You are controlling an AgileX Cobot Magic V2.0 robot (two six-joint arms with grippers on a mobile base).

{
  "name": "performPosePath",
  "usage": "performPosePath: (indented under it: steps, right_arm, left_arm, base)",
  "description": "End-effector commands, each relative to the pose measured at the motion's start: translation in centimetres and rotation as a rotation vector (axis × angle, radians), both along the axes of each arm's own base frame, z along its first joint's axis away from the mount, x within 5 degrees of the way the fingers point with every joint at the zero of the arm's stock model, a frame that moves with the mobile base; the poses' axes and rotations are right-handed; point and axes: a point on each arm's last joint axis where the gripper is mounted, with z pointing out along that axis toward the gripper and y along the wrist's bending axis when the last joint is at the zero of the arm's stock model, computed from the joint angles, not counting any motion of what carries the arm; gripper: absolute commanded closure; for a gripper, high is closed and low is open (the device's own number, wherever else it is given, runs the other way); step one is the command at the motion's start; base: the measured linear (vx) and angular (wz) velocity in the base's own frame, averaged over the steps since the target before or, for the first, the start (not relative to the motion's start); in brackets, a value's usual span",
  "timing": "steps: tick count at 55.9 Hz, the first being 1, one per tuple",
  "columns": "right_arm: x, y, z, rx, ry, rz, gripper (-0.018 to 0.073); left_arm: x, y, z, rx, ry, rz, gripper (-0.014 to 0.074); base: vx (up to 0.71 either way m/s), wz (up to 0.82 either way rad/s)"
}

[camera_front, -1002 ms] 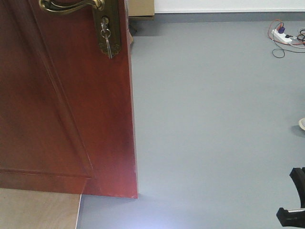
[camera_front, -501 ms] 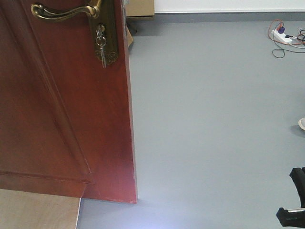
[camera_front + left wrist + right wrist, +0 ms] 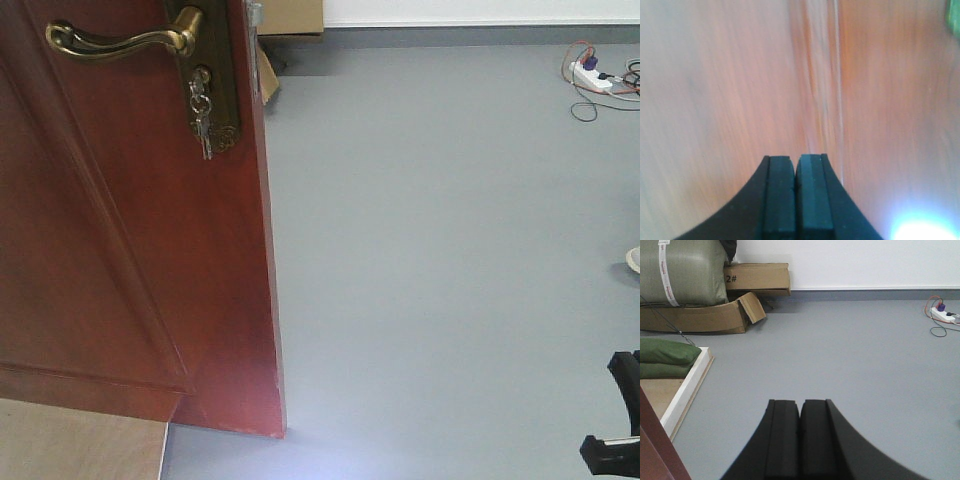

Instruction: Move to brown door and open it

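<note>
The brown door [image 3: 120, 250] fills the left of the front view, with its free edge running down to the grey floor. It carries a brass lever handle [image 3: 110, 42] and a bunch of keys [image 3: 203, 125] hanging from the lock. My left gripper [image 3: 796, 159] is shut and empty, very close to the door's wood face [image 3: 740, 75]. My right gripper [image 3: 800, 402] is shut and empty, pointing over the grey floor. A corner of the door [image 3: 655, 450] shows at the lower left of the right wrist view.
Cardboard boxes [image 3: 700, 315], a large green sack [image 3: 685, 270] and green bags [image 3: 665, 357] lie beyond the door, beside the raised white edge of a wooden frame. A power strip with cables [image 3: 590, 75] lies at the far right. Grey floor [image 3: 450, 250] spreads to the right.
The door's handle and free edge have shifted left in the front view, and the handle and keys sit lower in frame. More grey floor shows beside the door.
</note>
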Motion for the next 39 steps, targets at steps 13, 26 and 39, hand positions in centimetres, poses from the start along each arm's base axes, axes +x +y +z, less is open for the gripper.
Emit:
performPosePath:
  steps: [13, 26, 39]
  right_arm:
    - [0.16, -0.04, 0.57, -0.005, -0.08, -0.002, 0.0559]
    - [0.16, -0.04, 0.57, -0.005, -0.08, -0.002, 0.0559]
    - [0.16, -0.04, 0.57, -0.005, -0.08, -0.002, 0.0559]
  left_arm:
    - [-0.16, 0.09, 1.33, -0.004, -0.106, 0.01, 0.053]
    - [-0.16, 0.09, 1.33, -0.004, -0.106, 0.01, 0.053]
    - [-0.16, 0.09, 1.33, -0.004, -0.106, 0.01, 0.053]
  base:
    - [0.0, 0.0]
    - [0.0, 0.0]
    - [0.0, 0.0]
